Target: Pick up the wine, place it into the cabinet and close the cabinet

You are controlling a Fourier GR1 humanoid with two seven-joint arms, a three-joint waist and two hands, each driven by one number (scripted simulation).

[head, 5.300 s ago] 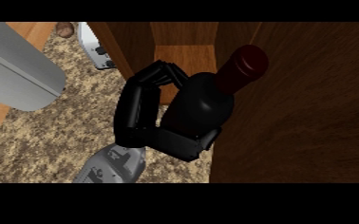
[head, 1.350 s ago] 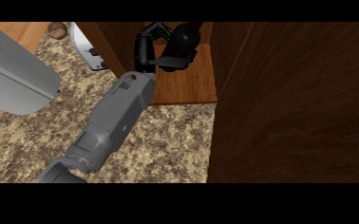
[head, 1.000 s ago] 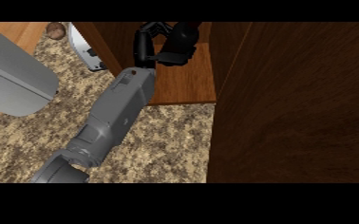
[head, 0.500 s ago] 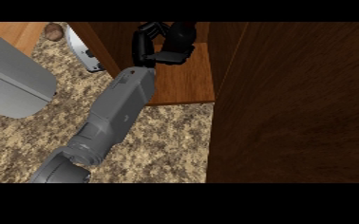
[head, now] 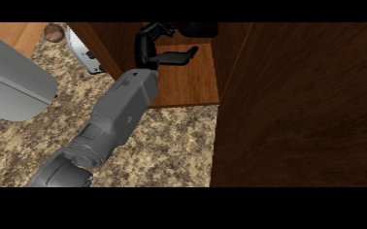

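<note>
I see one forearm and one hand (head: 154, 48), reaching into one open cabinet (head: 188, 82). The hand is open and holds nothing, thumb pointing right. One wine bottle (head: 198, 28) sits at the cabinet's far end, just beyond the fingers; only a dark part shows, so I cannot tell its axis

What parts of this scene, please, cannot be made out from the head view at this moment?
- Wine bottle: only a dark part shows at the picture's top edge.
- Other robot hand: not in view.
- Cabinet back: cut off by the top edge.
- Small brown object at top left: too small to identify.
</note>
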